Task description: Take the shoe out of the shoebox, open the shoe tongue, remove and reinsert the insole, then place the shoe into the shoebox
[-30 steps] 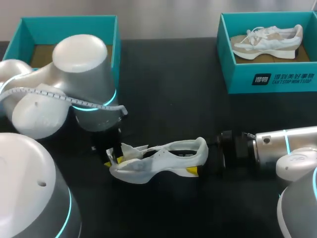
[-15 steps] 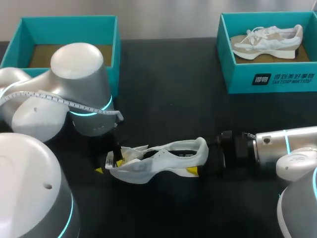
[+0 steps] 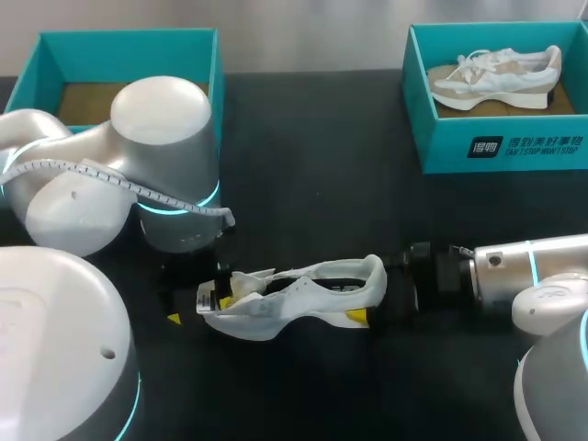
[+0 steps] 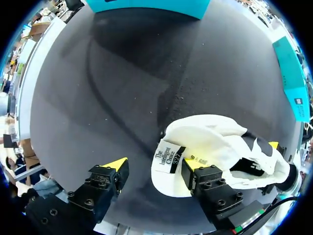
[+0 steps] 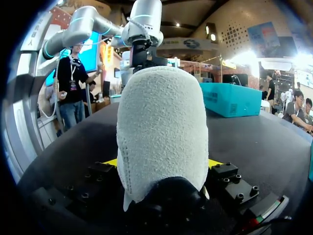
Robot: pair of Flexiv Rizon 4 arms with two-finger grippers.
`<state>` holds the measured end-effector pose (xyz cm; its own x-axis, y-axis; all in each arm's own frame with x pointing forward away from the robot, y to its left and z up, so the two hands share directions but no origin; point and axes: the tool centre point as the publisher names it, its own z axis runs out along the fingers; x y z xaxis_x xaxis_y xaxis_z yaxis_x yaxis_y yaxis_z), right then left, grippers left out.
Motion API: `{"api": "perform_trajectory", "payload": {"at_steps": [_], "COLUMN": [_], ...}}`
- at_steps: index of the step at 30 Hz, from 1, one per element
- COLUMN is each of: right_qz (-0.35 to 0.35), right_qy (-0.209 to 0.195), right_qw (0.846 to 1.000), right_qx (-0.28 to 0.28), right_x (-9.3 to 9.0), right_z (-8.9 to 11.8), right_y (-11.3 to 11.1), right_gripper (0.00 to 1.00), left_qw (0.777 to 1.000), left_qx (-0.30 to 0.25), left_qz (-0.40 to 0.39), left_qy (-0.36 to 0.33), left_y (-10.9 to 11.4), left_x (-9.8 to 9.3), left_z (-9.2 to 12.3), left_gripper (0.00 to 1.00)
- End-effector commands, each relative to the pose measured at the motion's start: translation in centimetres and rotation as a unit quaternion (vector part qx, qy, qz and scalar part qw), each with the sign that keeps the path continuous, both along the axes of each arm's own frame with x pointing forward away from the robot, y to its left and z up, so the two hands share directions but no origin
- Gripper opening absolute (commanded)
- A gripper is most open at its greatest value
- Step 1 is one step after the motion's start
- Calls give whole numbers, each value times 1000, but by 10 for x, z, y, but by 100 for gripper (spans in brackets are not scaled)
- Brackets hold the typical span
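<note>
A white shoe (image 3: 294,296) stands upright on the black table, toe toward my left arm. Its heel (image 5: 161,132) sits between the fingers of my right gripper (image 5: 161,162), and both yellow tips press its sides. My left gripper (image 4: 154,164) stands open at the toe end. One fingertip (image 4: 193,163) rests against the raised tongue (image 4: 168,156) with its label, and the other (image 4: 116,164) hangs over bare table. In the head view the left gripper (image 3: 190,309) is at the shoe's front. The insole is visible inside the shoe.
An empty teal shoebox (image 3: 216,83) stands at the back left, partly behind my left arm. A second teal shoebox (image 3: 501,147) at the back right holds another white shoe (image 3: 496,73).
My left gripper's fingers have spread apart and let go of the tongue, and the left arm has shifted slightly. The shoe and right arm have stayed put.
</note>
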<state>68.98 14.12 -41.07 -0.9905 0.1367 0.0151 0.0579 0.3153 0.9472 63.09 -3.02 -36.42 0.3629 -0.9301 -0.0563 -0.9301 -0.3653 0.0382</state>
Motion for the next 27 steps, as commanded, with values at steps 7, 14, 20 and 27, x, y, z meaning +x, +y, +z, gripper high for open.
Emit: {"api": "perform_trajectory", "payload": {"at_steps": [7,14,20,27], "right_qz": [0,0,0,0], "right_qy": [1,1,1,1], "right_qw": [1000,1000,1000,1000], "right_qx": [-1,-1,-1,-1], "right_x": [0,0,0,0], "right_z": [0,0,0,0], "right_y": [0,0,0,0], "right_gripper": [0,0,0,0], "left_qw": [999,997,992,981], "left_qx": [-5,-10,-22,-45], "left_qz": [-21,-54,-102,-181], "left_qy": [-35,-56,-67,-61], "left_y": [-3,-19,-40,-78], "left_x": [4,19,33,47], "left_z": [58,93,122,139], "left_gripper": [78,80,82,83]}}
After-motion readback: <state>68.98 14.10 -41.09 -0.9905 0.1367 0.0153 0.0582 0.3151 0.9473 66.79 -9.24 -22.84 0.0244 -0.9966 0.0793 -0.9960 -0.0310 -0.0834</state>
